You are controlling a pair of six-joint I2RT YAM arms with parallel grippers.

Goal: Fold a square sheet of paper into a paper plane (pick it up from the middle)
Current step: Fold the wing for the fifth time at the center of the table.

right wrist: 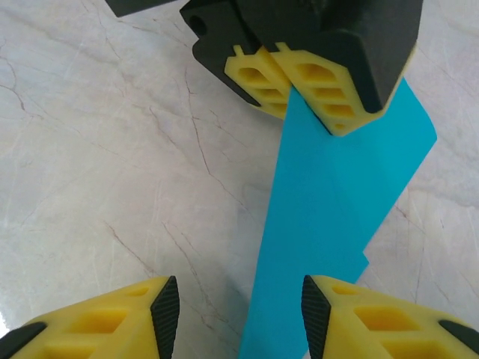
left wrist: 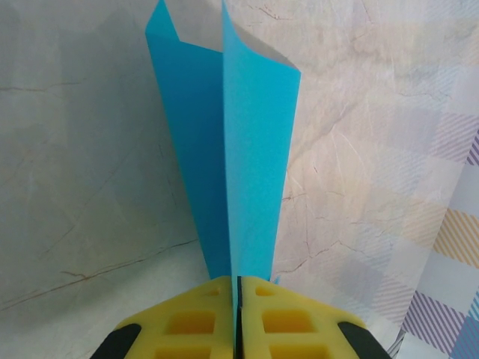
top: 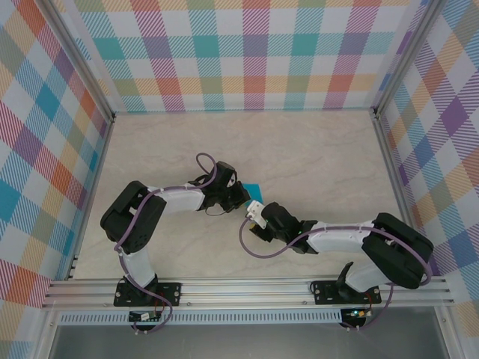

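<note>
The sheet of paper [left wrist: 239, 164] is teal-blue and folded along a centre crease into a narrow shape with two flaps. My left gripper [left wrist: 238, 283] is shut on its narrow end, and the paper stands out ahead of the yellow fingers above the table. In the right wrist view the left gripper [right wrist: 299, 82] pinches the paper [right wrist: 329, 202] at the top. The strip runs down between the fingers of my open right gripper [right wrist: 239, 318], close to the right-hand finger [right wrist: 316, 314]. From above, both grippers [top: 238, 193] [top: 254, 207] meet at the paper [top: 252, 187] mid-table.
The marble-patterned tabletop [top: 314, 157] lies bare around the arms. Checked fabric walls [top: 247, 52] close in the back and both sides. An aluminium rail [top: 247, 288] runs along the near edge, where the arm bases are bolted.
</note>
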